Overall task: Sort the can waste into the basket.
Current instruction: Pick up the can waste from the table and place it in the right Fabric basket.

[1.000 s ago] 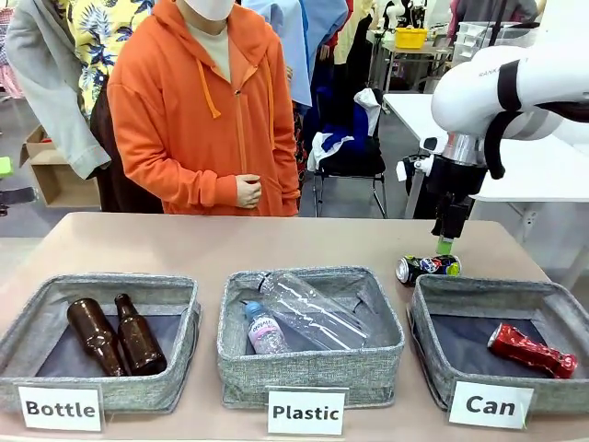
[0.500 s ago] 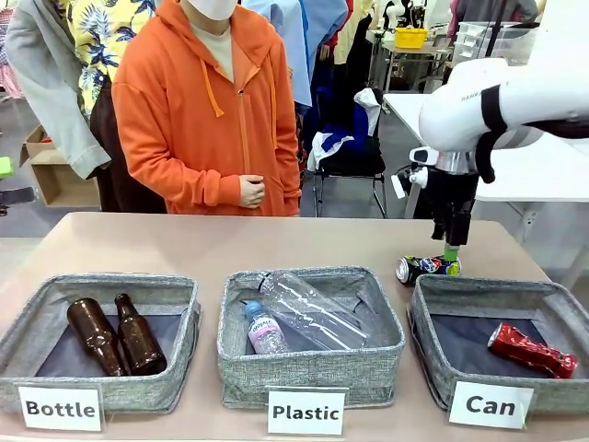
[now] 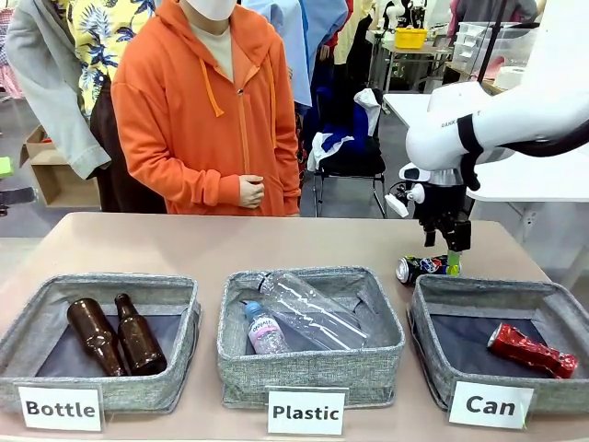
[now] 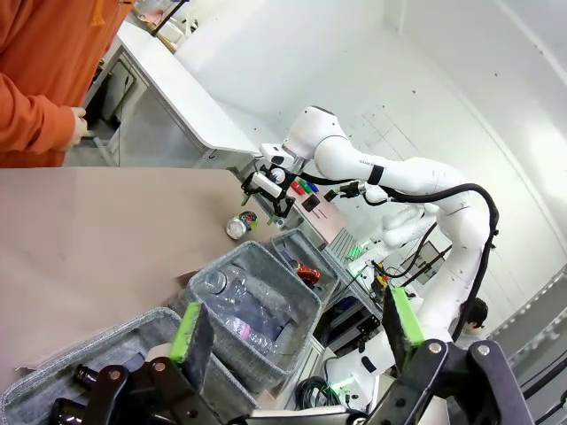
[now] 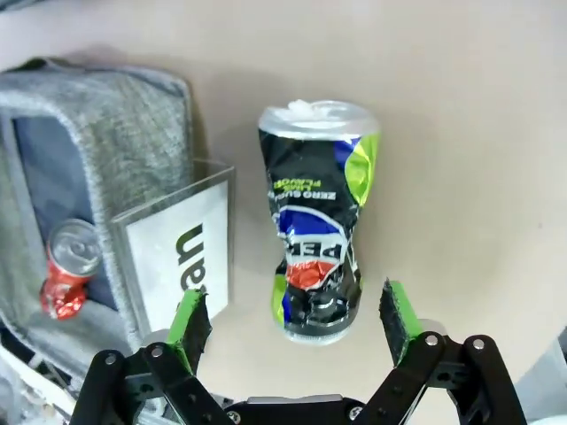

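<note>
While the person stands at the far side, the table holds:
Front view, right gripper [image 3: 452, 261]: jaws apart, poised just above the dark can [image 3: 427, 268], which lies on the table [image 3: 184, 244] just behind the "Can" basket [image 3: 431, 354]
Front view, red can [image 3: 531, 350]: lying inside that basket
Left wrist view, left gripper [image 4: 297, 329]: fingers wide apart, nothing between them, high above the bins
Right wrist view, right gripper [image 5: 297, 322]: open, green pads [image 5: 189, 319] flanking the crushed dark can [image 5: 316, 249]
Right wrist view, red can [image 5: 69, 271]: in the basket [image 5: 97, 124] beside the label
</note>
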`<state>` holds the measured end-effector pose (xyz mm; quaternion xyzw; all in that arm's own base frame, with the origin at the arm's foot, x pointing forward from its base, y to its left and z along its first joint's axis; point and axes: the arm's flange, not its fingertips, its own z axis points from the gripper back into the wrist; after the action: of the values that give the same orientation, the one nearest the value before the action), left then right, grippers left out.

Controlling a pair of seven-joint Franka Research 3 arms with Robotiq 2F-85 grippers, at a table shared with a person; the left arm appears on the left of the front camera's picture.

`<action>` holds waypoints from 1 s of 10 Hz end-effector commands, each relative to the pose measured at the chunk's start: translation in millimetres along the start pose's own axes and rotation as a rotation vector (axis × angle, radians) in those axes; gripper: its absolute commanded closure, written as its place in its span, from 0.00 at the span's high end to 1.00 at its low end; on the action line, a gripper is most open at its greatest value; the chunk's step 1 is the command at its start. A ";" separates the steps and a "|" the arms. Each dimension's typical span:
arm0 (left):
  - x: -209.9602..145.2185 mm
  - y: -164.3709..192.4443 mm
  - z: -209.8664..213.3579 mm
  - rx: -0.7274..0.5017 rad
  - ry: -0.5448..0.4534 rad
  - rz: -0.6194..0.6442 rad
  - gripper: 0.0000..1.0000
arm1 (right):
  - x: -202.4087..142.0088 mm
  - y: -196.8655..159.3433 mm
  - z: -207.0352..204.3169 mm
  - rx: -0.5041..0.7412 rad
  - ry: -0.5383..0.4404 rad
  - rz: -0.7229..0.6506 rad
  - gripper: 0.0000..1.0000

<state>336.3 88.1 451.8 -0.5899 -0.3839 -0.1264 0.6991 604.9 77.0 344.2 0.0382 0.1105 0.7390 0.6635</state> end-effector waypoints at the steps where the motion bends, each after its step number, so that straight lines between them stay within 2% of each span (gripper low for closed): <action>1: 1.6 -2.7 -0.1 -0.004 -0.008 0.011 1.00 | 0.2 -9.7 -10.4 0.015 -0.032 -0.001 1.00; 4: 1.6 -2.7 -0.1 -0.004 -0.008 0.011 1.00 | 9.7 -6.2 -33.1 0.006 -0.073 -0.018 1.00; 7: 1.6 -2.7 -0.1 -0.004 -0.008 0.011 1.00 | 11.9 -10.3 -57.5 0.050 -0.128 -0.030 1.00; 8: 1.6 -2.7 -0.1 -0.004 -0.008 0.011 1.00 | 10.9 -11.4 -61.9 0.066 -0.140 -0.044 0.96; 9: 1.6 -2.7 -0.1 -0.004 -0.008 0.011 1.00 | 10.0 -11.0 -63.4 0.059 -0.151 -0.050 0.53; 10: 1.6 -2.7 -0.1 -0.004 -0.008 0.011 1.00 | 8.7 -10.9 -62.5 0.059 -0.149 -0.046 0.42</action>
<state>336.3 88.1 451.8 -0.5899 -0.3839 -0.1264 0.6991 604.4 80.3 282.2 0.1040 0.0948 0.7157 0.6841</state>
